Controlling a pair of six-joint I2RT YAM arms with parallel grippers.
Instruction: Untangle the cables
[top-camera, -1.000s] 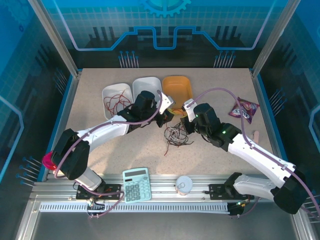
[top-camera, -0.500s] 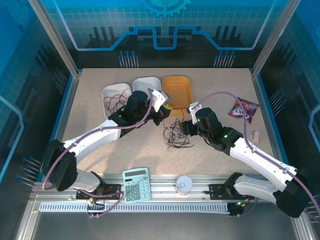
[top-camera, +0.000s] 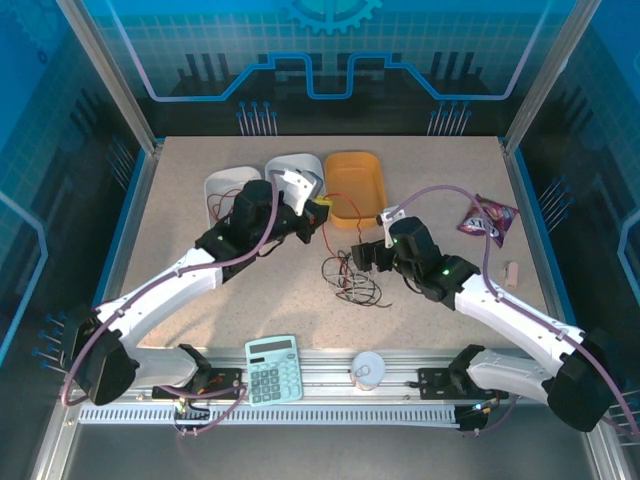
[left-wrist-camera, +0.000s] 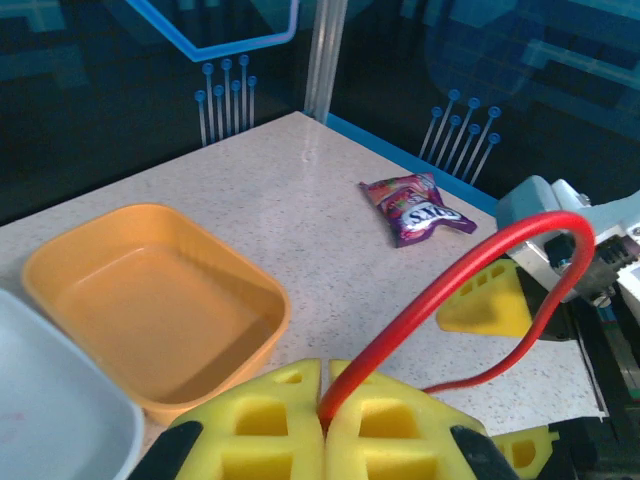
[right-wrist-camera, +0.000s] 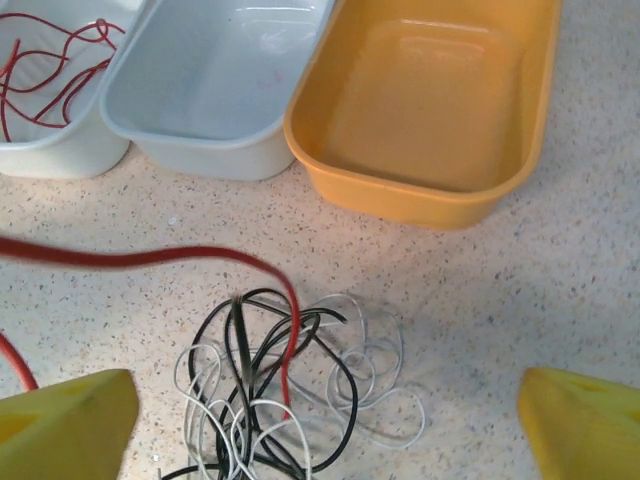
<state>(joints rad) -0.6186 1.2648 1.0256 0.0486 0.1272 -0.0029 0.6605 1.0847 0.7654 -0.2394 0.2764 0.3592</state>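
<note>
A tangle of thin black and white cables lies on the table in front of the orange tray. My left gripper is shut on a red cable, pinched between its yellow pads. That red cable runs down into the tangle. My right gripper hangs well above the table, beside the tangle, wide open and with nothing held. In the top view the right gripper is beside the tangle. More red cables lie in the leftmost white tray.
A second white tray stands between the red-cable tray and the orange tray. A purple snack packet lies at the right, a small pink item near the right edge. A calculator and a white cup rest on the front rail.
My right gripper has gone from nearly shut to wide open. The left arm has moved up, drawing the red cable out of the tangle.
</note>
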